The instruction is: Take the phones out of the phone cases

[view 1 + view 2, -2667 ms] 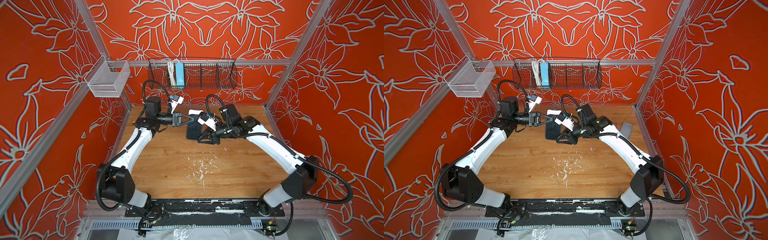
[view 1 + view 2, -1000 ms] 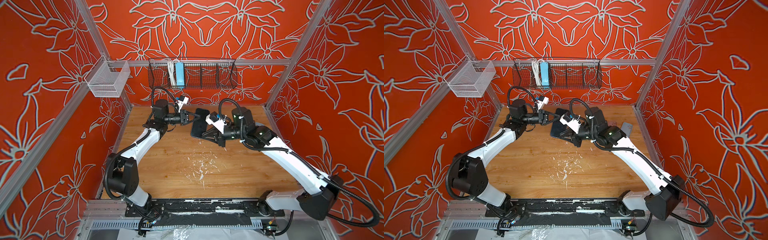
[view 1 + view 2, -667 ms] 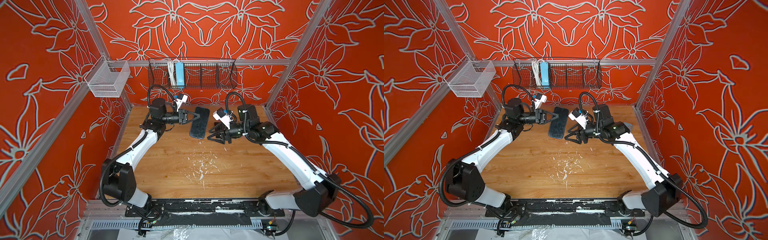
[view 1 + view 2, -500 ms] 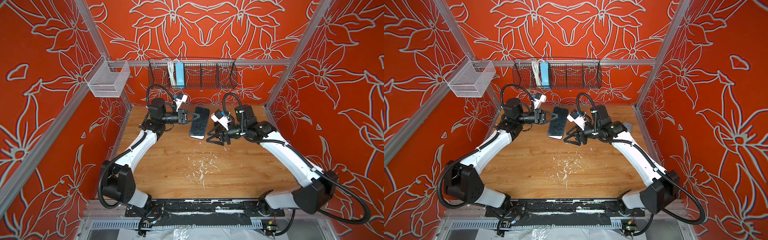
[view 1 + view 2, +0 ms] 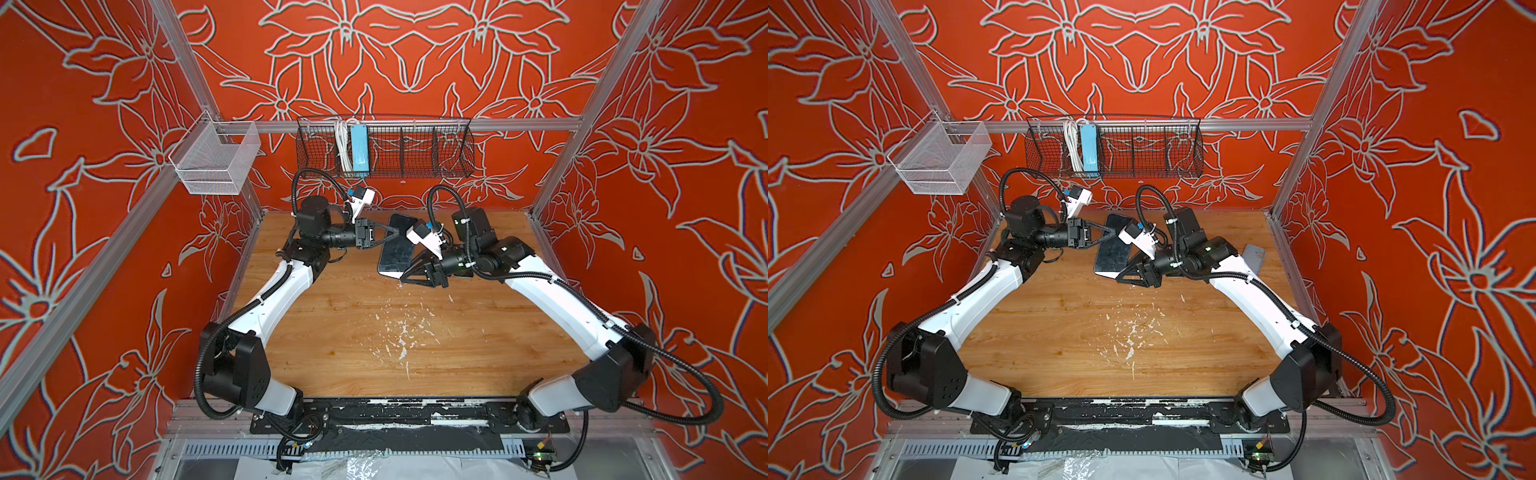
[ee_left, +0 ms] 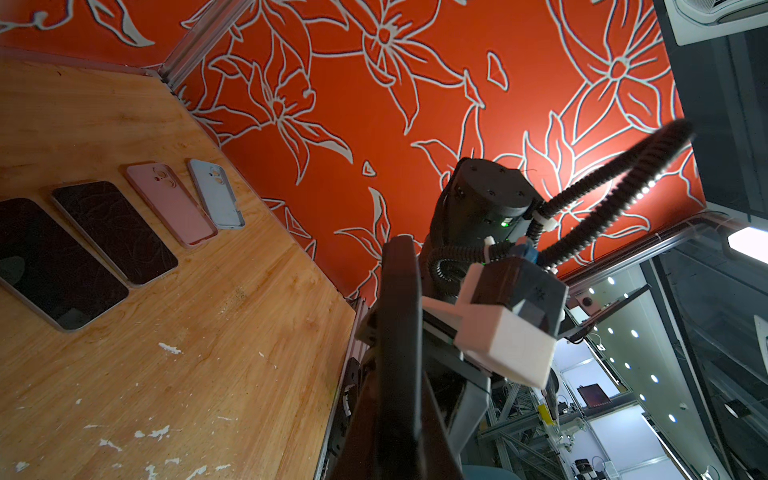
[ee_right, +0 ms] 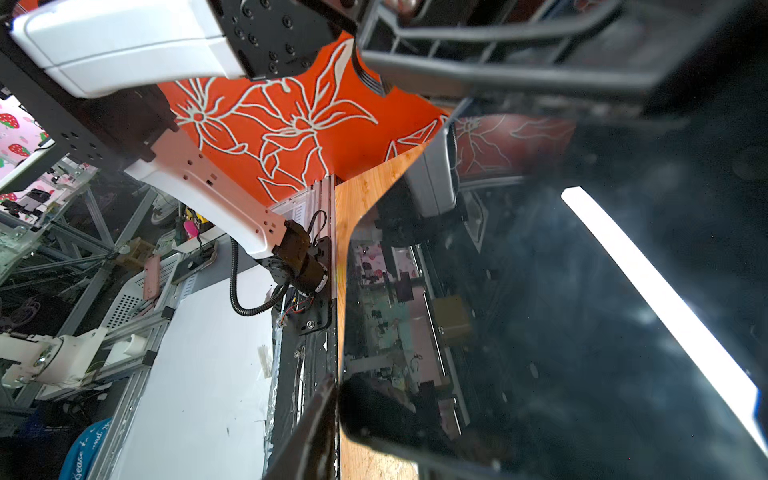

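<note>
Toward the back of the wooden worktop (image 5: 332,361), the left gripper (image 5: 390,236) pinches the left edge of a dark phone (image 5: 395,254) between its fingers. The right gripper (image 5: 411,272) sits against the phone's near right corner; whether it grips cannot be told. White flecks (image 5: 401,332) scatter across the worktop's middle.

Rt wrist view: phone (image 7: 582,332) cut off by edge (partly blurred).
</note>
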